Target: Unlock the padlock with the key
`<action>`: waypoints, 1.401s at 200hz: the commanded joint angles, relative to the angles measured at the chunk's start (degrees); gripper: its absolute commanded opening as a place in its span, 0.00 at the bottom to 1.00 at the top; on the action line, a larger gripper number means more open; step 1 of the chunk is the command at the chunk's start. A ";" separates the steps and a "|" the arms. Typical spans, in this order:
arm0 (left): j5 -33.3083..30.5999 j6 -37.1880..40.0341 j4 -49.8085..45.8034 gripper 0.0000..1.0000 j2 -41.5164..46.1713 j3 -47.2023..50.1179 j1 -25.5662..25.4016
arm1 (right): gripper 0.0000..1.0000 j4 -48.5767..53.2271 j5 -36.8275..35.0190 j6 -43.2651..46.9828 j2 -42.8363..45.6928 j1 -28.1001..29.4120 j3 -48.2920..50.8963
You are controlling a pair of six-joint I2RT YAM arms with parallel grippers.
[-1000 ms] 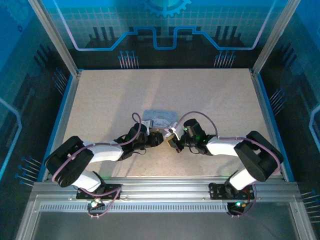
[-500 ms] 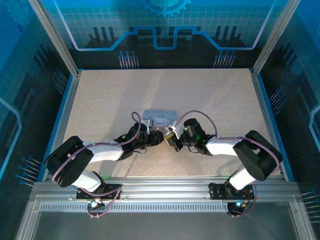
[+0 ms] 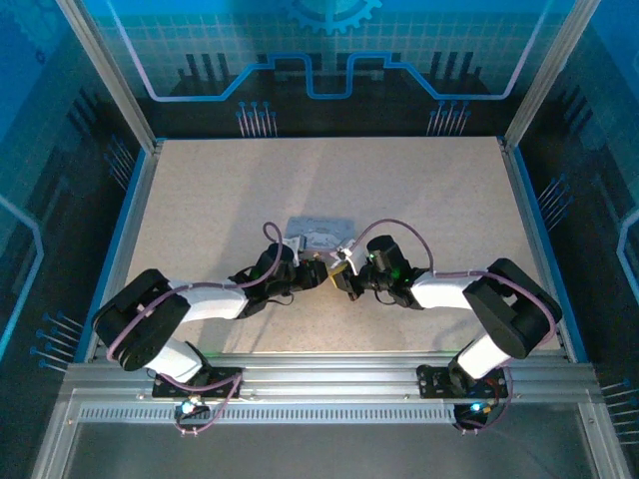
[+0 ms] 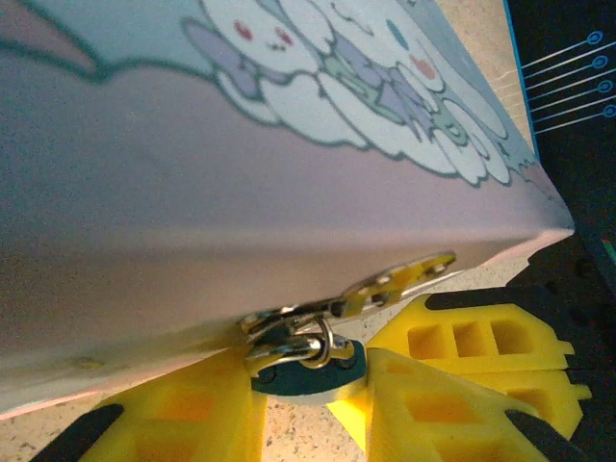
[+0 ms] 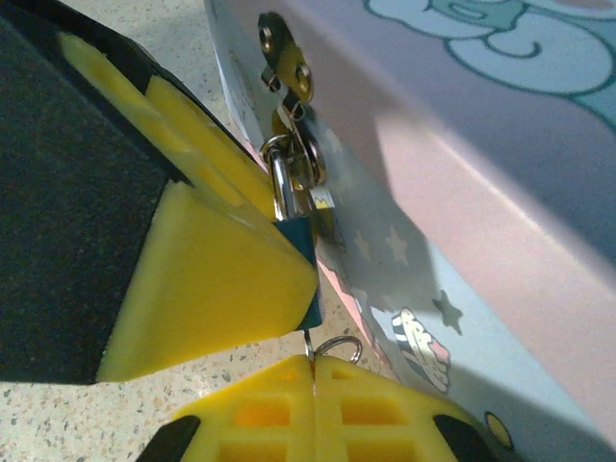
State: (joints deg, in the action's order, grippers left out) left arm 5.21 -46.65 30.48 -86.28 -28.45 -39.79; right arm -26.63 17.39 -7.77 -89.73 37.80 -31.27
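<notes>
A: Where the two arms meet mid-table, the padlock [image 4: 308, 375] hangs by its silvery shackle [image 5: 279, 188] from the hasp [image 4: 390, 284] on the pale lavender cartoon tin [image 4: 241, 173]. Dark teal body, close to the speckled tabletop [image 3: 200, 200].

B: Left gripper [image 4: 310, 390]?

A: Closed down to the width of the lock body. One yellow finger [image 4: 183, 414] on each side, both touching it. It has hold of the padlock.

B: Right gripper [image 5: 313, 371]?

A: Tips pressed together, the seam barely a line. The key [image 5: 309, 339] is pinched in that seam. It is a thin pale sliver pointing at the underside of the lock body. A small wire ring [image 5: 339, 348] sits just beside it.

B: Key in the keyway?

A: Cannot tell. The sliver reaches the body's lower edge. Too small to see more.

B: Grippers relative to each other?

A: Tip to tip, nearly touching. From above, both sit just on the near side of the tin.
</notes>
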 commanded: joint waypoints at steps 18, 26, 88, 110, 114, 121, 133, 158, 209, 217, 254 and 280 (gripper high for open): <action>5.50 -1.31 3.74 0.30 -3.72 -0.75 -1.09 | 0.06 -7.58 0.41 -1.11 -1.29 -0.20 -0.46; 5.59 -1.47 4.42 0.30 -4.52 -0.68 -1.16 | 0.06 -7.34 0.09 -1.04 -1.40 -0.23 -0.06; 4.91 -2.46 6.74 0.37 -7.76 -0.40 -1.46 | 0.06 -5.57 -2.04 -1.62 -3.34 -0.25 1.45; 3.98 -2.65 6.76 0.41 -7.44 0.17 -1.42 | 0.06 -5.42 -2.36 -1.94 -4.20 -0.18 1.99; 3.85 -2.65 6.78 0.42 -7.37 0.27 -1.43 | 0.06 -5.42 -2.38 -2.05 -4.33 -0.18 2.04; 3.48 -2.73 6.77 0.44 -7.05 0.49 -1.48 | 0.06 -5.40 -2.33 -2.14 -4.55 -0.24 2.18; 2.93 -2.83 6.68 0.48 -6.43 0.98 -1.41 | 0.06 -5.32 -2.41 -2.52 -4.91 -0.19 2.35; 1.68 -3.09 5.76 0.54 -4.53 1.87 -1.36 | 0.05 -5.10 -2.05 -3.17 -5.71 -0.20 2.75; -1.53 -4.13 2.62 0.65 1.37 4.39 -1.03 | 0.06 -5.02 -1.50 -5.07 -5.99 0.66 4.05; -2.06 -4.20 2.07 0.66 2.56 4.96 -1.07 | 0.06 -5.26 -1.29 -5.59 -5.77 0.73 4.25; -4.17 -6.20 1.20 0.67 8.10 8.50 -0.84 | 0.06 -2.92 -1.24 -7.57 -2.34 1.54 4.54; -4.46 -7.94 2.17 0.67 10.39 10.60 -0.84 | 0.05 -0.55 0.27 -10.07 -0.14 2.04 3.93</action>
State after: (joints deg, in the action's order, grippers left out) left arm 2.55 -52.42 33.15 -78.17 -19.92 -40.66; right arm -29.98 15.88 -14.83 -92.44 38.83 -27.22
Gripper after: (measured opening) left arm 0.668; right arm 0.063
